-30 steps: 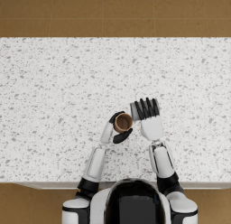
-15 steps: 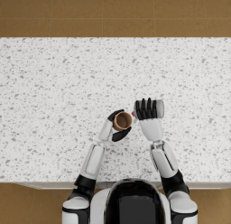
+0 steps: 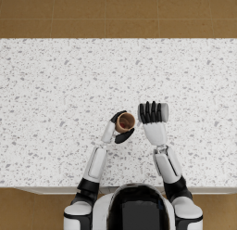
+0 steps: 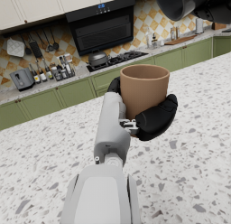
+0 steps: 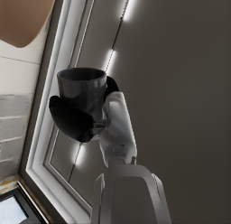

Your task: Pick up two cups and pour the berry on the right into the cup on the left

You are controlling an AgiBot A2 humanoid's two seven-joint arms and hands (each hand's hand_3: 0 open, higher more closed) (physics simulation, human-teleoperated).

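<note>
Though tipped, dark cup (image 5: 83,94) contents unseen.

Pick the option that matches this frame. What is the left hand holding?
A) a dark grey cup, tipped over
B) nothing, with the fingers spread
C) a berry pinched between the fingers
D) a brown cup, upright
D: the left hand grips the brown cup with its open mouth facing up in the left wrist view, above the speckled counter.
</note>
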